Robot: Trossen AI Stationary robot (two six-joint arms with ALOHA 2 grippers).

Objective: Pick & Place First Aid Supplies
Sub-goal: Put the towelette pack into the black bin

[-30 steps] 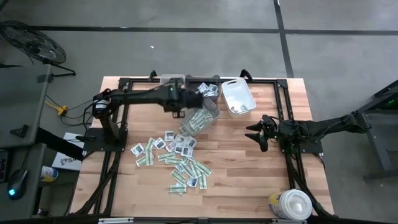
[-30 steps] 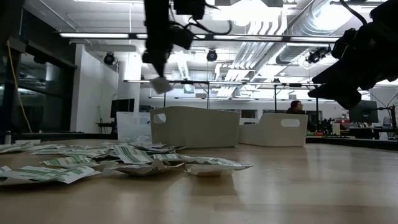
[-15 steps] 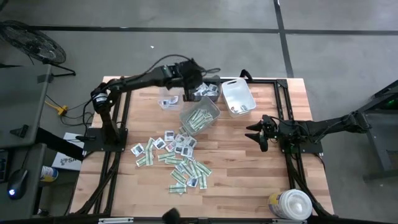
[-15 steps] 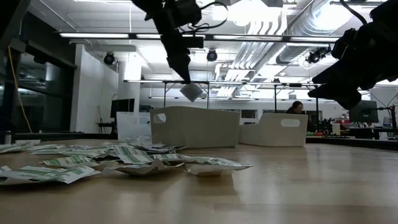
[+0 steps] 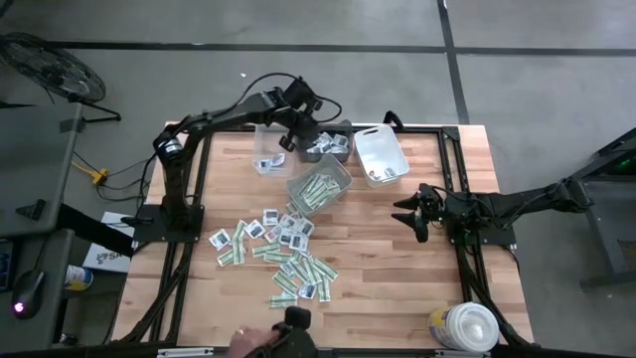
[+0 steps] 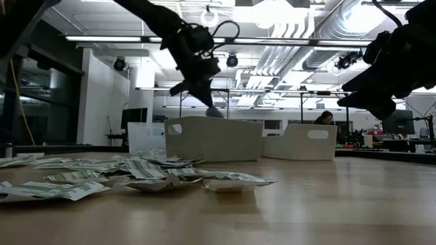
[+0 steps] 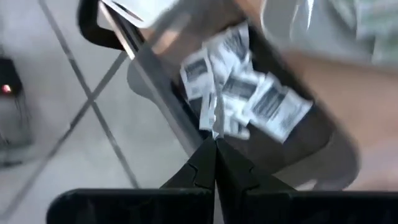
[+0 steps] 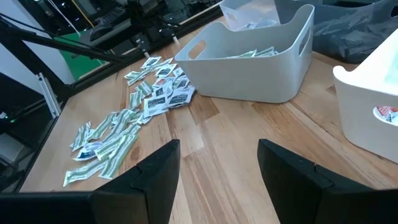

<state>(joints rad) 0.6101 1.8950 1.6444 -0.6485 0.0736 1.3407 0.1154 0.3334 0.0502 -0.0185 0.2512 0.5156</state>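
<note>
Left gripper (image 7: 215, 144), clenched on a white packet (image 7: 213, 119), had swung from the pile (image 5: 278, 254) to above the dark bin (image 5: 333, 142), ready to drop.

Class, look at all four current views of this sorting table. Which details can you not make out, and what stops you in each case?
- Print on the pile of packets: too small in the high view.
- Inside of the dark bin: blurred in the left wrist view.
- Contents of the white bin: hidden by its wall in the low view.
- Print on the round tub: too small in the high view.
</note>
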